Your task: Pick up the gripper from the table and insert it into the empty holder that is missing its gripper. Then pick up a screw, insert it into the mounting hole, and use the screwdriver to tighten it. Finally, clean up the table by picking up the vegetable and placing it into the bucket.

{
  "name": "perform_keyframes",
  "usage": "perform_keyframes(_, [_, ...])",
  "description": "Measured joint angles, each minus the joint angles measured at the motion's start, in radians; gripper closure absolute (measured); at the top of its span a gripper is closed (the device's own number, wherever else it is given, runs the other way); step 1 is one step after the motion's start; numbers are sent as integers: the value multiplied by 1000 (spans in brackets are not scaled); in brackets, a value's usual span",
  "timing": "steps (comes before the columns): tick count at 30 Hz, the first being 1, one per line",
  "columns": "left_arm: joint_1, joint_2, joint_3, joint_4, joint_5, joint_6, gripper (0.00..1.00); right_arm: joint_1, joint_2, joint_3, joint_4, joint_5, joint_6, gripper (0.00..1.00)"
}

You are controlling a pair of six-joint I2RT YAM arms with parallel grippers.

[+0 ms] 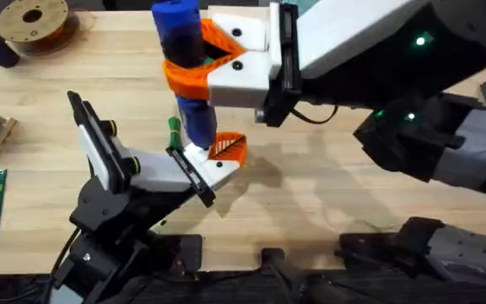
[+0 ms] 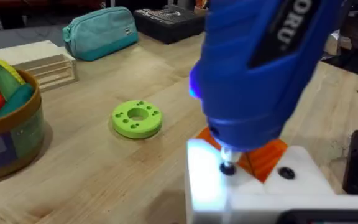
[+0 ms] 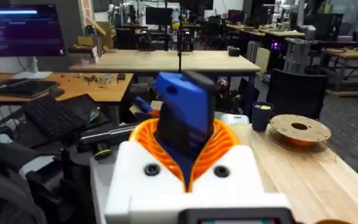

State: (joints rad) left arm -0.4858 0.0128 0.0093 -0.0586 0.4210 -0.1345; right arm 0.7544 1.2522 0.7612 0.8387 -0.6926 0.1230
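The left gripper [image 1: 213, 165] sits near the table's middle; whether it's parted, I can't tell. On its holder [image 2: 253, 186] rests the screwdriver [image 1: 184, 67], upright, the right gripper [image 1: 222, 63] clamped around it.

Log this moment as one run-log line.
phase: tightening screw | right gripper: holds screwdriver upright | bit: on screw in holder | bucket: apart
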Motion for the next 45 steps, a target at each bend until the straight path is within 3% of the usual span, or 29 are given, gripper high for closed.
perform_keyframes(6, [0,-2,8,24,0,20,992,8,32,-20,186,-7,37,971])
perform_keyframes(13, [0,-2,10,13,-2,22,992,7,32,9,108,-3,61,971])
perform_keyframes(22, [0,-12,26,37,4,24,992,6,47,33,203,-68,92,971])
perform_keyframes(26, [-3,-12,33,37,8,23,992,-5,47,126,2,-100,74,971])
perform_keyframes(29, [-3,-12,41,51,6,18,992,-10,48,143,8,-123,69,971])
perform_keyframes(35, [-3,-12,33,21,9,-1,992,-13,48,186,-175,-113,30,955])
perform_keyframes(36, [-3,-12,32,20,8,0,992,-12,48,186,-182,-112,35,856])
perform_keyframes(40, [2,-9,5,-14,-10,-8,992,-14,39,234,-180,-50,32,303])
perform_keyframes(42, [1,1,5,-10,-11,-5,992,-14,17,256,-184,-30,32,199])
perform_keyframes(45, [1,1,5,-10,-13,-4,992,-14,-8,267,-184,-16,33,167])
